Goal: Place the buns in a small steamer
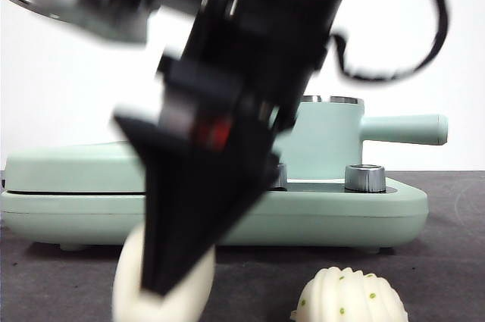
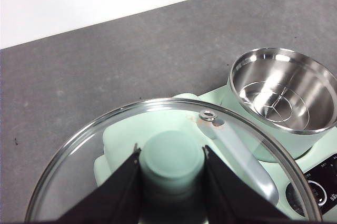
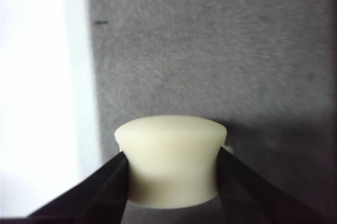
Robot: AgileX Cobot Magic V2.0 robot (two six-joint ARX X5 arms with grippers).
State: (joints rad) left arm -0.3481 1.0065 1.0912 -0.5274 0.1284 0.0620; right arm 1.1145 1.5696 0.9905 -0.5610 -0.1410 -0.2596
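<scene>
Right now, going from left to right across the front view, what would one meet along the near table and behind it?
Smooth bun in the right gripper → ribbed bun; behind, griddle → steamer → its handle.

Left tool (image 2: 171, 167) clamping lid knob (image 2: 171, 163), glass lid (image 2: 105, 150), open steamer (image 2: 284, 95)

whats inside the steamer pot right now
The small steamer holds only a steel rack on its floor; no bun is inside. Its lid is off, held by the left end effector. The near inner wall is hidden.
</scene>
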